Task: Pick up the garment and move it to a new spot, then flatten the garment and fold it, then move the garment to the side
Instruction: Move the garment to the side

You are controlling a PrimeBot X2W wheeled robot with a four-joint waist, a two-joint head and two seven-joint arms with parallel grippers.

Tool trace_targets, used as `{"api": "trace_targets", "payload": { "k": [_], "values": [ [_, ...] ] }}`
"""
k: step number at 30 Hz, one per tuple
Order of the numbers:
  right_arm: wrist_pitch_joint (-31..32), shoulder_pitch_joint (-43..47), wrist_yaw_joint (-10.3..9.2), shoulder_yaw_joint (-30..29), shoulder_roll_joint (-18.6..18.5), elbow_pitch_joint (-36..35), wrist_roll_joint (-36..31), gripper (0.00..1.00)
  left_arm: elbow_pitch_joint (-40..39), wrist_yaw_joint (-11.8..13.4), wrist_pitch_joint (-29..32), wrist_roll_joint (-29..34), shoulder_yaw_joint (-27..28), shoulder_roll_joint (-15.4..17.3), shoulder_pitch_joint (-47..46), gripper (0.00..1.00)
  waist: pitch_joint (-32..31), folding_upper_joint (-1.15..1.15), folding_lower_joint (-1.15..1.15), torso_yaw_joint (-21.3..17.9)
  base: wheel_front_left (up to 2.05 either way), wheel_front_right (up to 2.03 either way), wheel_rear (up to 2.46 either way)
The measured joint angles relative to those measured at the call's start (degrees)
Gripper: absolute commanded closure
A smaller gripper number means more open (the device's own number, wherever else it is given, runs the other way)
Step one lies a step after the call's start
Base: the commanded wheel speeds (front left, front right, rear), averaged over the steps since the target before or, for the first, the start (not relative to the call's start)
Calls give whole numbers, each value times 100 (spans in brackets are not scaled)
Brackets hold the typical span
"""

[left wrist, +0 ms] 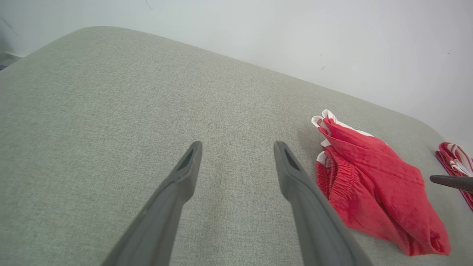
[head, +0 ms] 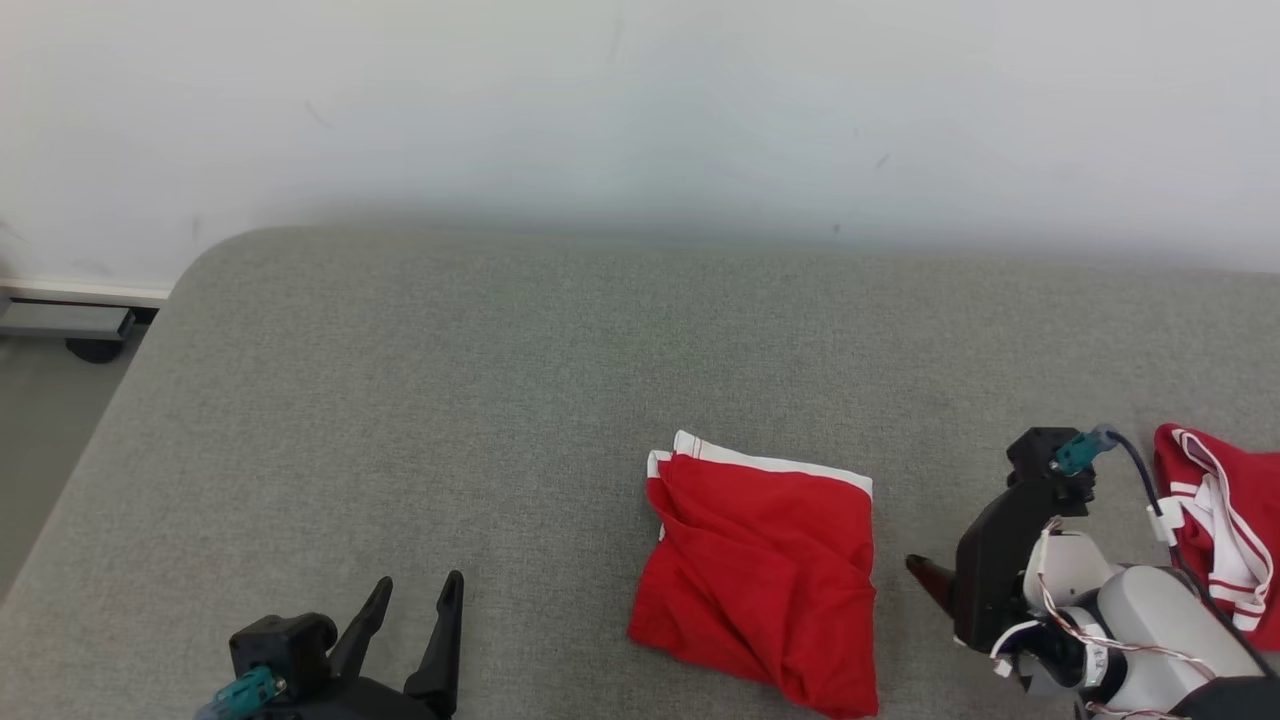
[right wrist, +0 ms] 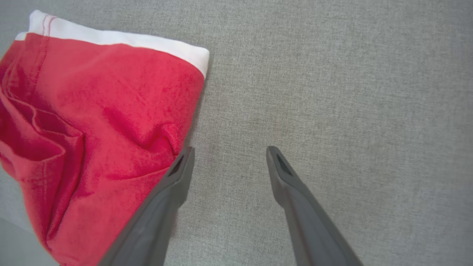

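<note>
The garment (head: 765, 570) is red with a white band along its far edge and lies folded on the grey padded surface (head: 450, 380), right of centre. My right gripper (head: 925, 575) hovers just to its right and is open, nothing between the fingers. In the right wrist view that gripper (right wrist: 229, 151) looks down at bare fabric, its left fingertip beside the garment's (right wrist: 92, 125) right edge. My left gripper (head: 420, 585) rests open at the lower left, well apart from the garment. In the left wrist view this gripper (left wrist: 236, 147) has the garment (left wrist: 373, 181) to the right of its fingers.
A second red garment with white stripes (head: 1225, 530) lies bunched at the right edge, behind my right arm, also seen in the left wrist view (left wrist: 456, 159). The surface ends at a rounded left corner, with floor and a wheeled base (head: 90, 335) beyond. A pale wall stands behind.
</note>
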Motion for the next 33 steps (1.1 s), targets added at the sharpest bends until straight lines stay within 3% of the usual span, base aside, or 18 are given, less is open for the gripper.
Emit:
{"api": "trace_targets", "payload": {
  "k": [13, 32, 33],
  "values": [
    [-88, 243, -1, -408, 654, -221, -264, 0, -89, -5, 63, 11, -91, -13, -179, 0, 280, 0, 1, 98, 0, 0, 0],
    [22, -12, -1, -869, 989, 234, -876, 0, -22, -49, 116, 20, -96, -51, -494, 0, 625, 0, 1, 512, 0, 0, 0],
    [32, -15, -1, -869, 999, 244, -918, 27, -9, -49, 116, 20, -96, -52, -494, 0, 631, 0, 1, 518, 0, 0, 0]
  ]
}}
